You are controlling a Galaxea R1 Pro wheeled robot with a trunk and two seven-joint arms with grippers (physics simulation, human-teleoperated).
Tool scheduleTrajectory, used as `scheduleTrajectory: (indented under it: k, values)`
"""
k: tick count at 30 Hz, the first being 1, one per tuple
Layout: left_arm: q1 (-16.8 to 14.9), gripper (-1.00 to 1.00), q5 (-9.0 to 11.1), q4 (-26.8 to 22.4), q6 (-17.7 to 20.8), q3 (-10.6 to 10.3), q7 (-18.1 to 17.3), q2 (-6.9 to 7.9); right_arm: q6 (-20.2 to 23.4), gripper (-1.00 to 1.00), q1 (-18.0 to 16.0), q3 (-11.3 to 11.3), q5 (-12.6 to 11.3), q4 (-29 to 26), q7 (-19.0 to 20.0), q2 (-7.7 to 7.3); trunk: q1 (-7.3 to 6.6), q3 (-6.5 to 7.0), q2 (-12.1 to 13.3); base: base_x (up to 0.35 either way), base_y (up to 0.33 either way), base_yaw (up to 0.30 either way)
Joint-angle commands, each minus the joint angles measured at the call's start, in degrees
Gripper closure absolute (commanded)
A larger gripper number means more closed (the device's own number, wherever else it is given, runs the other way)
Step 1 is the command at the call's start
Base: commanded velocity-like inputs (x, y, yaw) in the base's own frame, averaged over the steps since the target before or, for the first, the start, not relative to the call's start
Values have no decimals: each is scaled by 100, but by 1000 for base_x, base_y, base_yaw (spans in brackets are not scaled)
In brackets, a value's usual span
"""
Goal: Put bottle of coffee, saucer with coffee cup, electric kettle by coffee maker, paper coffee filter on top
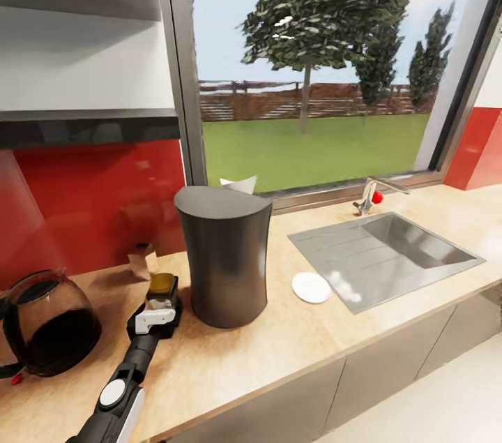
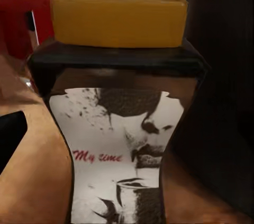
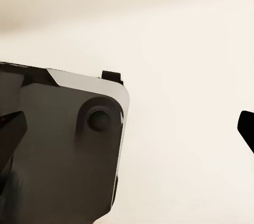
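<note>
The bottle of coffee point(image 1: 162, 284) stands on the light-wood tabletop point(image 1: 335, 331) beside the coffee maker point(image 1: 224, 256), below a red backsplash point(image 1: 90, 206); we see our left gripper point(image 1: 157, 310) open around it, its fingers mostly hidden.

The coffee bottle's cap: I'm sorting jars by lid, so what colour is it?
Golden yellow-brown on the bottle of coffee, clearest in the left wrist view.
</note>
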Motion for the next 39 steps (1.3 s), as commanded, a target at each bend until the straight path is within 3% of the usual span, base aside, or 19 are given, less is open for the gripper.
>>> scheduleTrajectory:
  k: [1, 12, 27, 32, 39]
  values:
    - [-5, -100, 9, 1, -14, 7, -3, -4, -11, -100, -5, -40, 56, 4, -12, 1, 0, -14, -14, -331, 0, 0]
    - [-5, -100, 3, 2, -9, 7, -3, -4, -11, -100, -5, -40, 56, 5, -12, 1, 0, -14, -14, -313, -10, 0]
    - [7, -100, 0, 33, -6, 7, -11, 4, -11, -100, -5, -40, 56, -3, -12, 11, 0, -14, -14, -178, -86, 0]
    - [197, -100, 7, 0, -19, 21, -12, 12, -11, -100, -5, -37, 56, -18, -12, 38, 0, -14, -14, -37, -13, 0]
    - [269, -100, 17, -81, -387, -2, -68, 13, -156, -100, -5, -64, 22, -62, 5, 71, 0, -14, -14, -1, 0, 0]
